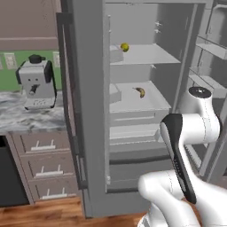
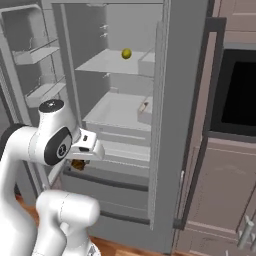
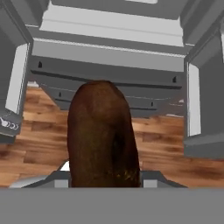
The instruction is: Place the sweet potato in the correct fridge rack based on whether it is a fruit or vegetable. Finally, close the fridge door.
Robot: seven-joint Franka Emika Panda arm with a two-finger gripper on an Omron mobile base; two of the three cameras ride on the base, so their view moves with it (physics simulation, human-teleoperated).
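While clenched around the sweet potato [image 3: 103,135], gripper [image 2: 77,163] poised low in front of the open grey fridge [image 1: 91,111], below the level of its shelves; sweet potato seen end-on in the hand view, dark reddish-brown, standing up from between the fingertips, with wooden floor [image 3: 162,144] and the fridge's lower drawer fronts behind it; in the right base view, a small brown patch of the tuber tucked just under the white hand, near the bottom drawers; on the upper fridge rack [image 1: 146,55], a round yellow fruit [image 1: 125,47] near the left wall; on the rack below it [image 1: 142,104], a curved yellow banana [image 1: 140,91], well apart from the gripper; fridge door [image 2: 35,65] swung wide, its narrow bins showing; left of the fridge, a grey coffee machine [image 1: 36,84] standing on the marble desk [image 1: 26,117] above pale drawers; right of the fridge, a dark built-in oven [image 2: 237,95] set in brown cabinets.
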